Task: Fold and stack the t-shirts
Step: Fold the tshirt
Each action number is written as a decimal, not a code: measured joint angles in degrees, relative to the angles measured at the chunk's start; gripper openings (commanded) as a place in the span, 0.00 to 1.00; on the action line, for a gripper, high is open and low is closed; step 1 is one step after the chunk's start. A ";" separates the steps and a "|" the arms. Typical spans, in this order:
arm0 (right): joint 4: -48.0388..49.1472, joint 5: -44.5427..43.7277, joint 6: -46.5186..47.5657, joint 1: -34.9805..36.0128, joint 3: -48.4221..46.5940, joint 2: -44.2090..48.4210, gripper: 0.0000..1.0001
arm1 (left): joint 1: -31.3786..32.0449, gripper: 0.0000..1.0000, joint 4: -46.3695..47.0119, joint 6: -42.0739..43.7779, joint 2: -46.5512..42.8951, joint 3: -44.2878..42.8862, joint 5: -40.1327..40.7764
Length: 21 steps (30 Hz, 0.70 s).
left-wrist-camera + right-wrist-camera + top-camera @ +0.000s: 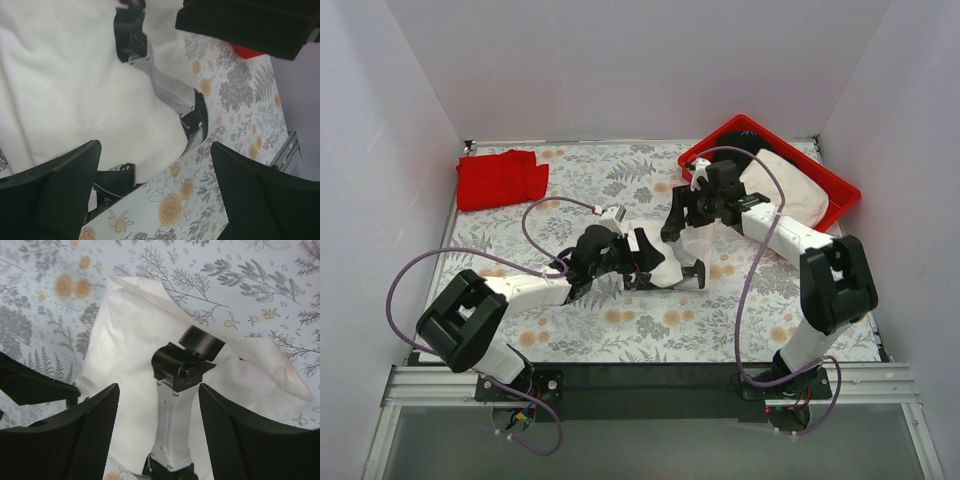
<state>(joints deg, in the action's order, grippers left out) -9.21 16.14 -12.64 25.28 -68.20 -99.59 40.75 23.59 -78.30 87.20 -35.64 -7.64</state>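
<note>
The white t-shirt (704,240) lies crumpled on the floral table cover at mid-table, partly hidden by both arms. It shows in the left wrist view (60,90) and the right wrist view (125,340). The red t-shirt (500,178) lies folded at the far left. My left gripper (648,257) is open and empty, above the middle of the white shirt. My right gripper (685,215) is open and empty, hovering above the white shirt near the left gripper.
A rigid red tray (840,185) stands at the far right, holding an off-white garment (785,190) and a black one (745,140). White walls close in the table on three sides. The two arms come close together at mid-table.
</note>
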 measured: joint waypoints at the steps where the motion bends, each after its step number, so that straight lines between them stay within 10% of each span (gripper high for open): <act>1: 0.20 0.09 -0.02 0.04 0.72 2.49 0.59 | 0.00 0.85 -1.57 0.52 -1.66 -0.96 0.83; 9: 2.03 -0.85 -0.04 0.94 9.31 14.97 0.59 | -3.39 0.89 -8.00 1.49 -10.58 -3.10 5.16; 21: -1.16 -10.99 -0.74 3.93 18.51 14.97 0.59 | -15.08 0.92 -4.00 -2.80 -5.29 5.35 -10.67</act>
<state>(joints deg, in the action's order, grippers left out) -10.37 5.15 -13.39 29.21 -49.69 -84.62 25.67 19.59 -81.10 81.91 -30.28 -18.31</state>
